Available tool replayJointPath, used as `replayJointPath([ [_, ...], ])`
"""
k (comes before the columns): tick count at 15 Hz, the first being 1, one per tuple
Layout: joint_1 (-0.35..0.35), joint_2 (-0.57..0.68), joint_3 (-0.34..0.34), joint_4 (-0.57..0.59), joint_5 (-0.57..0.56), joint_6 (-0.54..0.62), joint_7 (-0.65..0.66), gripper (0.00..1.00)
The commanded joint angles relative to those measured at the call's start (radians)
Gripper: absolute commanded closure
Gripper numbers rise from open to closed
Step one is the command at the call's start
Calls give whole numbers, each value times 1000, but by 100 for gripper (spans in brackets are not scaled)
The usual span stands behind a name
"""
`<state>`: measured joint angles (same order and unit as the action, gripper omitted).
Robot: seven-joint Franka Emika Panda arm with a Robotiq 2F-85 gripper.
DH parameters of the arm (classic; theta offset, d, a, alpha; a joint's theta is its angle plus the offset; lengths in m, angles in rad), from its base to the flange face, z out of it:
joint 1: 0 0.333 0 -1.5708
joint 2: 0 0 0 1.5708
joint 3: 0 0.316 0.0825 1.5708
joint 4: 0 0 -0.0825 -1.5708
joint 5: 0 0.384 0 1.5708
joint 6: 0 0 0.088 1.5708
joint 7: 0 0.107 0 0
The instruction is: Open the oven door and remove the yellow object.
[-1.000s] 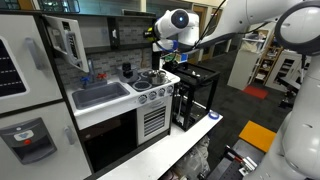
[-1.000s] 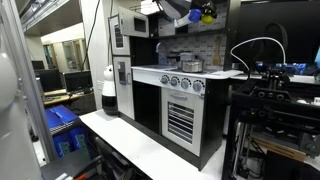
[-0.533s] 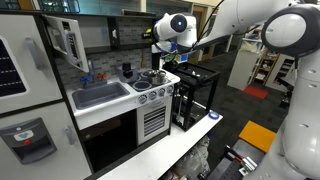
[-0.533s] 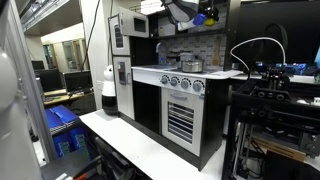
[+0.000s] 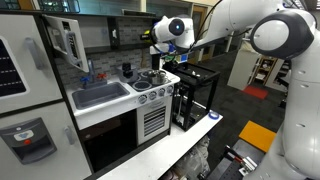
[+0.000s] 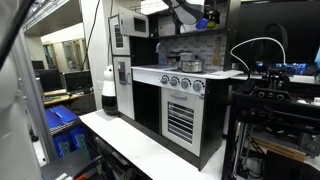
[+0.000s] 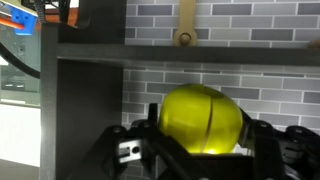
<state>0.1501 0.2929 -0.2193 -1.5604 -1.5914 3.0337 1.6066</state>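
My claw is partly closed on the smooth round bright yellow ball, gripping across its middle. It looks light, hard and slippery, so it could roll out.

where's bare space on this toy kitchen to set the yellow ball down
Bare: the long white tabletop along the toy kitchen's front, and the grey sink basin. Crowded: the stovetop beside it, taken by a silver pot.

smooth glossy yellow object, matt grey brick-pattern wall, glossy black oven glass
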Motion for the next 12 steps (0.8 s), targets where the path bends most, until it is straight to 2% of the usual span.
replayJointPath([
  [1, -7, 39, -8, 66, -73, 45, 65, 56],
  [6, -8, 42, -6, 79, -135, 46, 125, 56],
  [7, -8, 42, -5, 79, -143, 44, 135, 37],
  [8, -8, 42, -5, 78, -153, 42, 147, 8],
  [12, -7, 39, -3, 77, -193, 40, 189, 0],
])
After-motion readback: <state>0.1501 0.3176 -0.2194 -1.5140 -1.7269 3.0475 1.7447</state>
